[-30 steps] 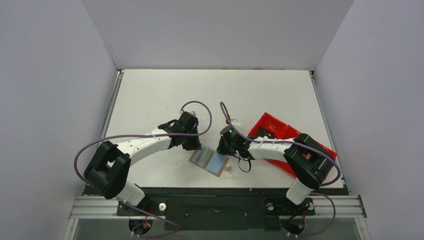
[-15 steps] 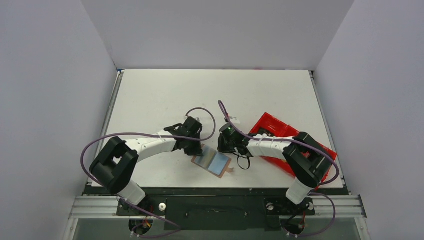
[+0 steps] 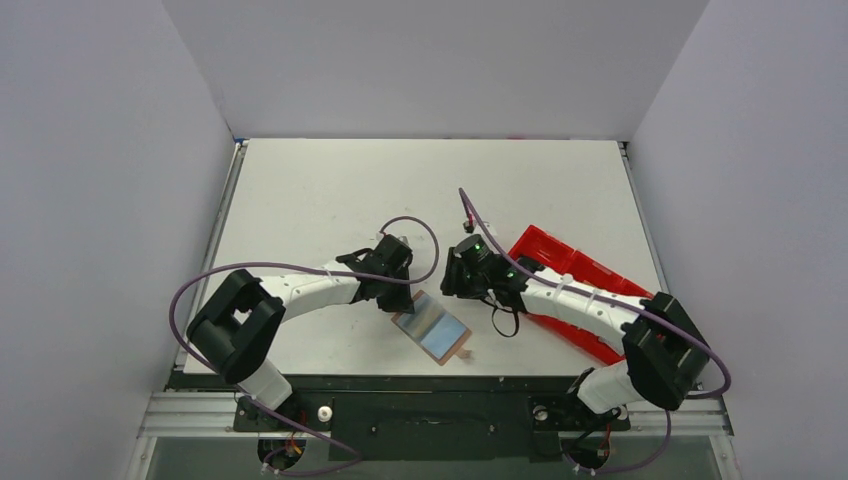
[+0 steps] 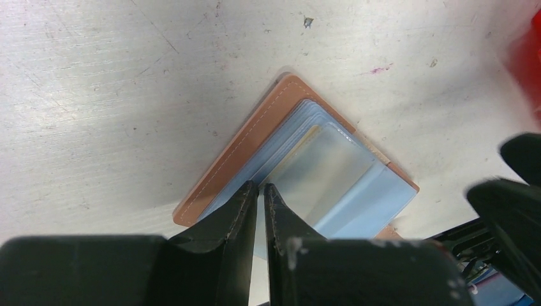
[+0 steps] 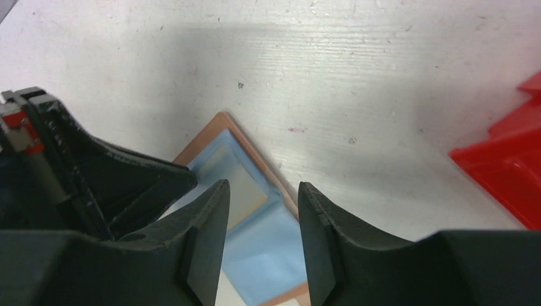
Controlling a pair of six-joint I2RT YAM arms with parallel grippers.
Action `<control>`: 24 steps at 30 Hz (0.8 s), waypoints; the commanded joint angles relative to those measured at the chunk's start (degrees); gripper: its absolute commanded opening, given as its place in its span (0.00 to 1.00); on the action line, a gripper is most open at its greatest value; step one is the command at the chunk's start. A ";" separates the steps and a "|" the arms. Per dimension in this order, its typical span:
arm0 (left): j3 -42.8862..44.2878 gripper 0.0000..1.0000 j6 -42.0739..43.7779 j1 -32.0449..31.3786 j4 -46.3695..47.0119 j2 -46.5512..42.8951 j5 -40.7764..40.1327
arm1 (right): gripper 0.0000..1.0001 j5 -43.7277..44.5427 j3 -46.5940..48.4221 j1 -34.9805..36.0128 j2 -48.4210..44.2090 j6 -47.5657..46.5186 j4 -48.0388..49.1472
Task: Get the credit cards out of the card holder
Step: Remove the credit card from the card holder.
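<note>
Brown leather holder lies open on the counter, near middle; a dark card already lies in the red bin. Left tool, nearly closed, sits at its left panel. Right tool hovers open above. Next, I judge: pinch a card edge and slide it free.

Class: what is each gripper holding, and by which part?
Left gripper: nearly shut at the light blue inner edge of the open brown leather card holder; a grip cannot be confirmed. Right gripper: open, holding nothing.
</note>
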 commanded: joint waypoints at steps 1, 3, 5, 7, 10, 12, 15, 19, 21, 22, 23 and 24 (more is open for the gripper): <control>0.38 0.08 -0.68 -0.32 -0.12 1.63 -0.47 | 0.42 0.24 -3.07 -0.28 -7.38 0.43 -6.62; 0.45 0.08 -0.74 -0.33 -0.09 1.64 -0.35 | 0.45 -0.84 -6.07 0.08 -9.85 1.19 -8.57; 0.59 0.08 -0.71 -0.31 -0.09 1.66 -0.33 | 0.46 -2.30 -9.25 0.63 -12.56 2.48 -8.69; 0.55 0.08 -0.80 -0.36 0.00 1.78 -0.27 | 0.46 -4.10 -11.97 1.00 -14.54 3.68 -8.21; 0.56 0.08 -0.95 -0.31 0.07 1.79 -0.24 | 0.46 -6.55 -14.64 1.97 -15.24 4.72 -7.16; 0.56 0.08 -0.96 -0.35 0.08 1.75 -0.31 | 0.47 -8.00 -16.10 2.48 -14.38 5.44 -5.14; 0.52 0.08 -0.96 -0.31 -0.08 1.67 -0.45 | 0.47 -10.27 -17.62 2.56 -12.82 6.65 -0.44; 0.17 0.08 -1.00 -0.34 -0.08 1.32 -0.50 | 0.47 -11.58 -18.53 2.52 -10.09 7.89 3.42; 0.00 0.08 -1.08 -0.32 -0.10 1.04 -0.58 | 0.46 -11.07 -18.40 2.56 -8.47 8.33 4.54; -0.24 0.08 -1.13 -0.31 -0.10 0.77 -0.63 | 0.44 -10.78 -18.28 2.47 -7.54 8.34 4.91; -0.32 0.08 -1.16 -0.35 -0.10 0.62 -0.65 | 0.43 -10.17 -17.77 2.25 -7.04 8.19 5.03; -0.51 0.08 -1.24 -0.32 -0.03 0.32 -0.67 | 0.40 -9.94 -17.44 1.74 -6.13 8.05 5.19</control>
